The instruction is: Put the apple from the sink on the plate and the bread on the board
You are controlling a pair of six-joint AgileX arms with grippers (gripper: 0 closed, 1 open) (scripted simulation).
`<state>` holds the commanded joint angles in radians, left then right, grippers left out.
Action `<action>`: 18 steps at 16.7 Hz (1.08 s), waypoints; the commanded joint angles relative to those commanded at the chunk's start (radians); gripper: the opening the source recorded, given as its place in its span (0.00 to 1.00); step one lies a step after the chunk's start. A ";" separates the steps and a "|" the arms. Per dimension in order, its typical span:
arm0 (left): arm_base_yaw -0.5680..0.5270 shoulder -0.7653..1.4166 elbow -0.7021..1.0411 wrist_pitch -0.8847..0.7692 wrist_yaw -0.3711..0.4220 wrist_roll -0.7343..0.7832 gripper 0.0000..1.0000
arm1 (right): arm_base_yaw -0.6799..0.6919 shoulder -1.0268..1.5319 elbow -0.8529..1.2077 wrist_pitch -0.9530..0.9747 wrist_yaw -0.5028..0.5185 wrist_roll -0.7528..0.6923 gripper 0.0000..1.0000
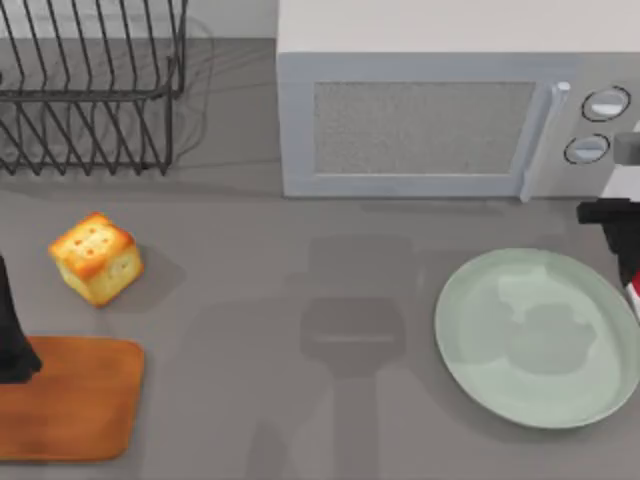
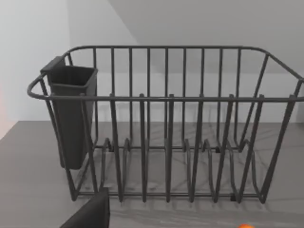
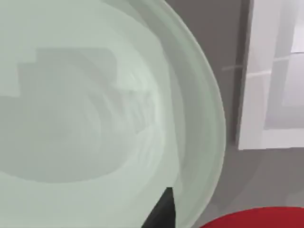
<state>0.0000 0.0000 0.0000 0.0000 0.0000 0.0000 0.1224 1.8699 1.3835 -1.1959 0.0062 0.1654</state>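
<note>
The red apple (image 3: pixel 256 219) sits at the right edge of the table, beside the right rim of the pale green plate (image 1: pixel 500 300); my right gripper (image 1: pixel 630 283) is shut on it. In the right wrist view the plate (image 3: pixel 95 109) lies close below, with one dark finger (image 3: pixel 164 211) next to the apple. The golden bread (image 1: pixel 95 258) cube rests on the table at the left, just beyond the wooden board (image 1: pixel 75 400). My left gripper (image 1: pixel 14 362) hangs open over the board's left end and holds nothing; one of its fingers (image 2: pixel 90 213) points toward the rack.
A black wire dish rack (image 1: pixel 95 90) with a dark cutlery cup (image 2: pixel 71 114) stands at the back left. A white microwave (image 1: pixel 430 120) fills the back centre and right. Grey tabletop stretches between the board and the plate.
</note>
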 joint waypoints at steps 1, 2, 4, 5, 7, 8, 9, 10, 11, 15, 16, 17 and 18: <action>0.000 0.000 0.000 0.000 0.000 0.000 1.00 | 0.041 -0.016 -0.006 -0.013 0.000 0.039 0.00; 0.000 0.000 0.000 0.000 0.000 0.000 1.00 | 0.081 -0.031 -0.007 -0.022 0.000 0.077 0.00; 0.000 0.000 0.000 0.000 0.000 0.000 1.00 | 0.156 -0.056 0.001 -0.029 -0.001 0.144 0.00; 0.000 0.000 0.000 0.000 0.000 0.000 1.00 | 0.189 -0.066 0.008 -0.029 -0.002 0.173 0.00; 0.000 0.000 0.000 0.000 0.000 0.000 1.00 | 0.243 -0.081 0.024 -0.025 -0.004 0.219 0.00; 0.000 0.000 0.000 0.000 0.000 0.000 1.00 | 0.262 -0.086 0.032 -0.022 -0.005 0.235 0.00; 0.000 0.000 0.000 0.000 0.000 0.000 1.00 | 0.274 -0.089 0.037 -0.020 -0.006 0.246 0.00; 0.000 0.000 0.000 0.000 0.000 0.000 1.00 | 0.280 -0.090 0.040 -0.019 -0.006 0.250 0.00; 0.000 0.000 0.000 0.000 0.000 0.000 1.00 | 0.280 -0.090 0.040 -0.019 -0.006 0.250 0.00; 0.000 0.000 0.000 0.000 0.000 0.000 1.00 | 0.280 -0.090 0.040 -0.019 -0.006 0.250 0.08; 0.000 0.000 0.000 0.000 0.000 0.000 1.00 | 0.280 -0.090 0.040 -0.019 -0.006 0.250 0.15; 0.000 0.000 0.000 0.000 0.000 0.000 1.00 | 0.280 -0.090 0.040 -0.019 -0.006 0.250 0.23; 0.000 0.000 0.000 0.000 0.000 0.000 1.00 | 0.280 -0.090 0.040 -0.019 -0.006 0.250 0.30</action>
<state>0.0000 0.0000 0.0000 0.0000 0.0000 0.0000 0.4021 1.7795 1.4232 -1.2145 0.0003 0.4154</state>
